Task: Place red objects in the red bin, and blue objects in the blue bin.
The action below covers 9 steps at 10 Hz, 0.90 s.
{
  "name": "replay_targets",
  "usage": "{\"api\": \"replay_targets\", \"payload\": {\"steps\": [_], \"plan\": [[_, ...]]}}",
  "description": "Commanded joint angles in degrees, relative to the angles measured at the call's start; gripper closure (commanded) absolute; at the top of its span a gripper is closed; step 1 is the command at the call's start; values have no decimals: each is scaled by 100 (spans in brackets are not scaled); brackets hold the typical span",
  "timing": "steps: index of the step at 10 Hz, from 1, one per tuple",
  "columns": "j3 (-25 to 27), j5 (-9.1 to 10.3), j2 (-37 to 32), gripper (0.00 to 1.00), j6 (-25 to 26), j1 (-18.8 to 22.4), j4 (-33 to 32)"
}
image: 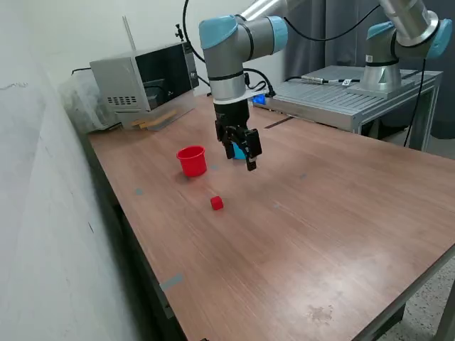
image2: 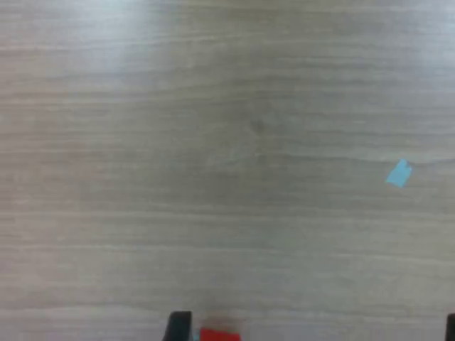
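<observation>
A red cup (image: pixel 192 160) stands on the wooden table (image: pixel 320 234). One small red cube (image: pixel 217 203) lies in front of it. My gripper (image: pixel 240 158) hangs above the table to the exterior view's right of the red cup, jaws apart and empty. A light blue cup (image: pixel 239 150) shows partly between and behind the fingers. In the wrist view a dark fingertip (image2: pixel 178 327) and a red patch (image2: pixel 217 334) beside it show at the frame's edge; I cannot tell which red thing it is. No dark blue cubes and no second red cube are in view.
A microwave-like box (image: pixel 146 78) stands at the table's back, on the exterior view's left. A second arm's base (image: pixel 380 67) sits on a metal platform (image: pixel 341 96) at the back right. Small blue tape marks (image2: pixel 399 172) dot the table.
</observation>
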Motion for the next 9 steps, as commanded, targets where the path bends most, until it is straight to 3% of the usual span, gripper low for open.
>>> {"api": "replay_targets", "payload": {"steps": [1, 5, 9], "plan": [[-477, 46, 349, 0, 254, -36, 121], [-952, 37, 966, 0, 291, 52, 86], [-1199, 46, 1160, 0, 282, -131, -71]]}}
